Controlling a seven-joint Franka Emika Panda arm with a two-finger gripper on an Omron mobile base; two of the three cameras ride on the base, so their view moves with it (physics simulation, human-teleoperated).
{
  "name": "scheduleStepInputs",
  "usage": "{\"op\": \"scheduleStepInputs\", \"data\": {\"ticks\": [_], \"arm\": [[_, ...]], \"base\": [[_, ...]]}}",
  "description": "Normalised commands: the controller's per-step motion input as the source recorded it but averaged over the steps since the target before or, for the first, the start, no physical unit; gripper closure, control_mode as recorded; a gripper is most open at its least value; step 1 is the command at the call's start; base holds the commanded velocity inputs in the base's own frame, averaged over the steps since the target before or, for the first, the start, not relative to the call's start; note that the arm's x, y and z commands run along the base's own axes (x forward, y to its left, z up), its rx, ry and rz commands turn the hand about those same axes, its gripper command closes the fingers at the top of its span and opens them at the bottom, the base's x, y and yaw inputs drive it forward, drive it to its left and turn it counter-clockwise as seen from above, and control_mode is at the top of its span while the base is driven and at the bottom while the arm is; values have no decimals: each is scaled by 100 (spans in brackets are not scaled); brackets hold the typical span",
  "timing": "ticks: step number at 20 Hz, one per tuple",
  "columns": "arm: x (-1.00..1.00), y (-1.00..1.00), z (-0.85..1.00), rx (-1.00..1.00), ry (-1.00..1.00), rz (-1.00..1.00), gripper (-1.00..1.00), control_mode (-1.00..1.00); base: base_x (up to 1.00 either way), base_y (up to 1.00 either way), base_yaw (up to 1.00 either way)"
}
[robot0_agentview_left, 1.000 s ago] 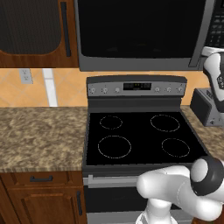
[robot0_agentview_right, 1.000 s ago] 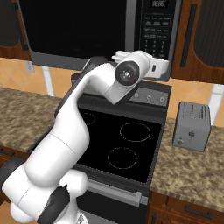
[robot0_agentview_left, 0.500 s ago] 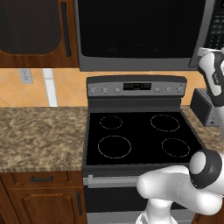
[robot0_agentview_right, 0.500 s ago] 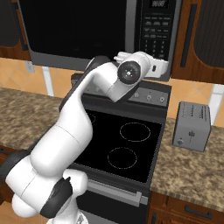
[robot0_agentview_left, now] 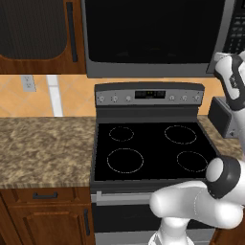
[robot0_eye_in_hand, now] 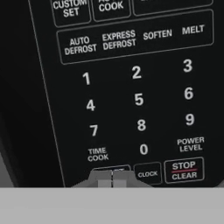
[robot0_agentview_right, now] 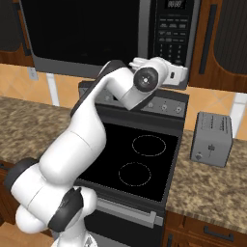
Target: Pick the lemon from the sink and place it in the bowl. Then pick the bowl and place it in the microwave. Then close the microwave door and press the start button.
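The microwave (robot0_agentview_right: 111,34), its door already shut, has its button panel (robot0_eye_in_hand: 131,87) straight ahead of the closed, empty gripper (robot0_eye_in_hand: 113,178), whose tips cover the bottom-row key left of CLOCK, so a sideways slip could press CLOCK or STOP/CLEAR (robot0_eye_in_hand: 183,169) instead.

black microwave (robot0_agentview_right: 144,34), speckled brown counter (robot0_agentview_left: 43,148)

Even, flat rendered light; soft shadows, no glare, mild pixel blur.
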Motion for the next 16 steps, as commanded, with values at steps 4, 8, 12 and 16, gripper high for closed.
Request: {"op": "scheduleStepInputs", "data": {"ticks": [4, 8, 12, 16], "arm": [[21, -4, -22, 0, 2, 0, 100, -100], [30, 0, -13, 0, 1, 0, 100, -100], [40, 0, -9, 0, 0, 0, 100, -100], [-35, 0, 0, 0, -2, 0, 100, -100]], "base": [[0, 0, 0], [0, 0, 0], [0, 0, 0], [0, 0, 0]]}}
